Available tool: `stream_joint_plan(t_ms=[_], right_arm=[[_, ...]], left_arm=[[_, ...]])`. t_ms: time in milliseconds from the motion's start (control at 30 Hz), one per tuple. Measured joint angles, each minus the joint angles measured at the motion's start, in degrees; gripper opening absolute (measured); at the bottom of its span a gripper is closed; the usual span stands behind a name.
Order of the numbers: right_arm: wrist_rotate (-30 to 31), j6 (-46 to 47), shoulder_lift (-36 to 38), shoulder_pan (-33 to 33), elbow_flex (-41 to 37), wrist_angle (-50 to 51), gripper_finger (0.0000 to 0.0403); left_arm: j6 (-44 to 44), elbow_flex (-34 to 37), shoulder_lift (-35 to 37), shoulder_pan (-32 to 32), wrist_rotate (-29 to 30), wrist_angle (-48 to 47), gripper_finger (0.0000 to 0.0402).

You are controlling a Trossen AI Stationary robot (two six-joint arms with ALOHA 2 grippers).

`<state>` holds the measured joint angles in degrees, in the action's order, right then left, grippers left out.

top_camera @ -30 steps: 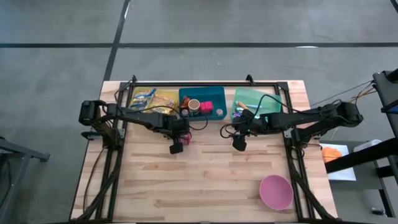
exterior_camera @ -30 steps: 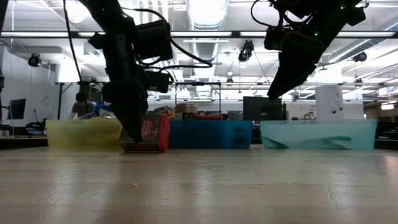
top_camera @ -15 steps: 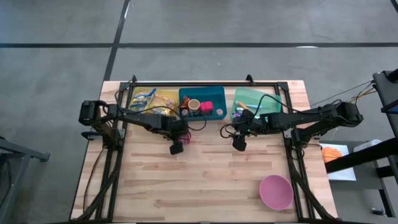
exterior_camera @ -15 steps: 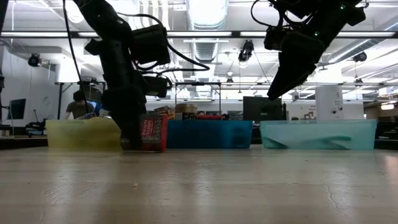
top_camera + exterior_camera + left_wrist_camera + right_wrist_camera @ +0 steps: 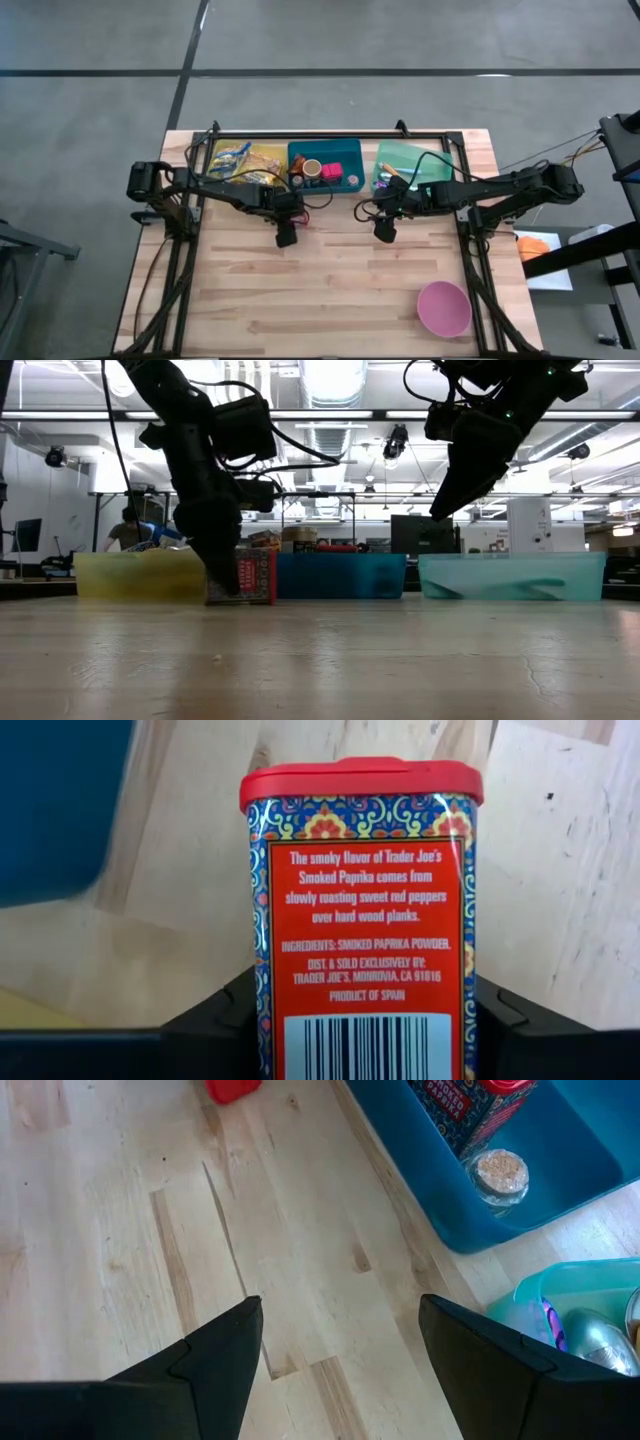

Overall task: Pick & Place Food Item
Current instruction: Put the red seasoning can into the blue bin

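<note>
The left gripper (image 5: 286,238) has come down around a smoked paprika tin (image 5: 365,910), and its two dark fingers (image 5: 215,1025) now sit against the tin's sides. Over the last second the fingers drew in from wide apart, and the tin, which leaned a second ago, now lies on its side on the wooden surface (image 5: 330,290). The fingers look to be clamping on the tin, but the pick is not yet secured for a lift.

The tin has a red lid and stands just in front of the bins, towards the far edge of the surface, left of centre. In the low view it lies before the seam between the yellow bin (image 5: 135,575) and the blue bin (image 5: 340,575).

The right gripper (image 5: 384,232) hangs above the surface right of centre, fingers apart and empty.

A pink bowl (image 5: 443,308) sits near the front right corner, well apart from the tin, perhaps the drop spot. The path there passes in front of the waiting right arm. A teal bin (image 5: 510,575) sits at the far right. A person (image 5: 128,530) shows beyond the surface.
</note>
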<state>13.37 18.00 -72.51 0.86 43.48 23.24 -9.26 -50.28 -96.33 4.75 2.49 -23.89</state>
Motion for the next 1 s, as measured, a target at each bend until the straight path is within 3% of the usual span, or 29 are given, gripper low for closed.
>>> stream_joint_plan(t_ms=[233, 367, 833, 1000], right_arm=[[0.00, 0.00, 0.00, 0.00, 0.00, -0.02, 0.0267], [0.00, 0.00, 0.00, 0.00, 0.00, -0.02, 0.0267], [0.00, 0.00, 0.00, 0.00, 0.00, 0.00, 0.0267], [0.00, 0.00, 0.00, 0.00, 0.00, -0.01, 0.0267]], left_arm=[[-0.28, 0.00, 0.00, -0.04, 0.04, -0.09, 0.0202], [-2.90, 0.00, 0.00, -0.07, 3.73, -0.13, 0.0225], [-18.78, -0.02, 0.02, 0.02, 6.20, -5.65, 0.0235], [-17.86, -0.02, 0.02, -0.46, 7.58, -5.52, 0.0235]])
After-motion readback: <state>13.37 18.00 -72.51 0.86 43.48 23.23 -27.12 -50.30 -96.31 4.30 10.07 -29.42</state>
